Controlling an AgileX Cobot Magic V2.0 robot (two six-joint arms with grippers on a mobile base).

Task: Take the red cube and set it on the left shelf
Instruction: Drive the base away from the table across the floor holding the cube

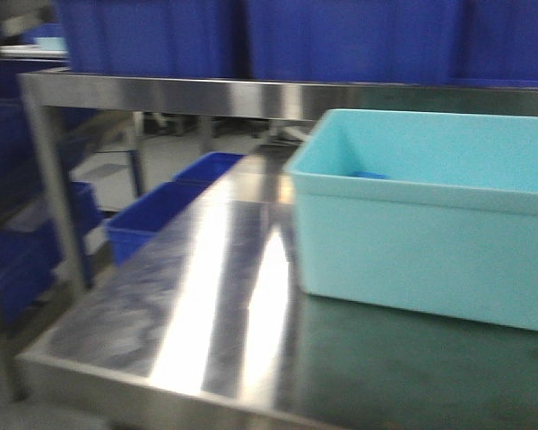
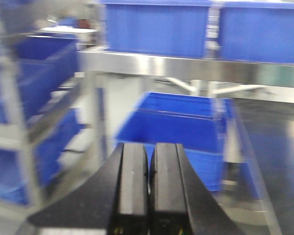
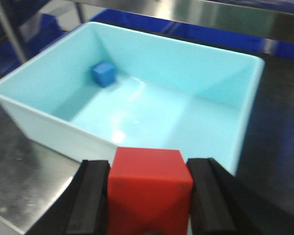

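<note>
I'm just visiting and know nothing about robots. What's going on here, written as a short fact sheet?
Right gripper: shut on the red cube, by the turquoise tub
Left gripper: shut, empty
Inside tub: one blue cube, near a far corner
Tub stands on: steel table
Left shelf: steel rack holding blue crates; red cube not yet on it

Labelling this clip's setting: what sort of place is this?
Probably a warehouse or factory storeroom: a steel rack lined with blue crates, and a stainless worktable carrying a turquoise tub.
</note>
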